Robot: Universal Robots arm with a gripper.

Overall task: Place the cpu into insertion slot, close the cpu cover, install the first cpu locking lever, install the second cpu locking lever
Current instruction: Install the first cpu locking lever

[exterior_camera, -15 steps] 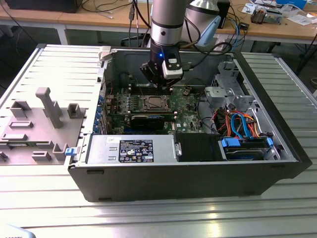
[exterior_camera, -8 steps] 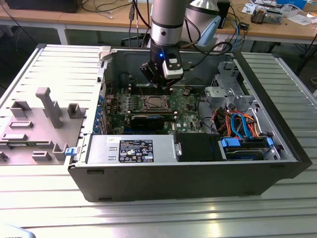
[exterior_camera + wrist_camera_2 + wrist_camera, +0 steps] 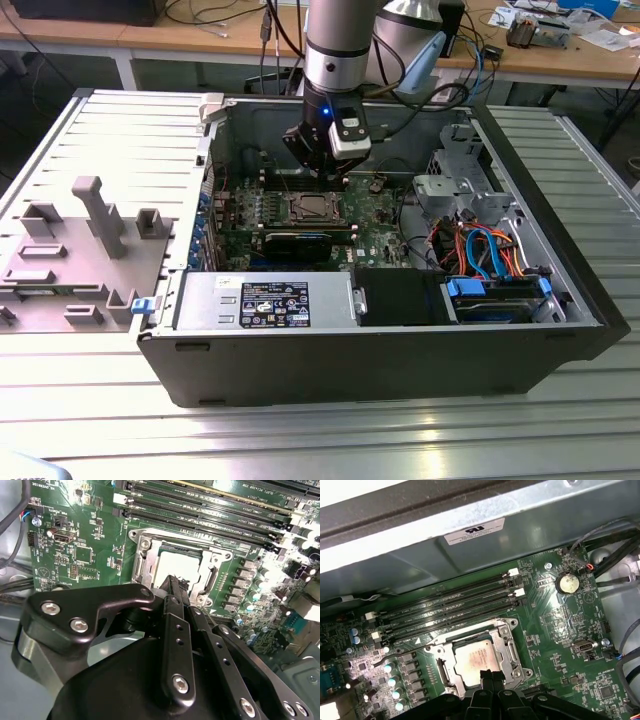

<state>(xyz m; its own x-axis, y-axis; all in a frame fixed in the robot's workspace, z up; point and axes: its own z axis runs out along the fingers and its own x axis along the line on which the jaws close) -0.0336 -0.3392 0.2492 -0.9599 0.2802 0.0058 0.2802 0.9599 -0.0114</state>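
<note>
Inside the open computer case (image 3: pixel 400 350) that stands on the surface (image 3: pixel 300 430), the cpu (image 3: pixel 476 657) lies flat in the insertion slot (image 3: pixel 308 208) near the middle of the motherboard (image 3: pixel 560 630). Its silvery top shows through the opening of the cpu cover (image 3: pixel 512 652), which appears to lie down over it. The fingers (image 3: pixel 176 615) are drawn together to a narrow tip with nothing between them. They hang over the slot, which has memory slots (image 3: pixel 450 607) on both sides, so the chip lies below the tip. Judging from both wrist views, the fingers point almost straight down toward the socket. Whether the cover is locked down cannot be told
</note>
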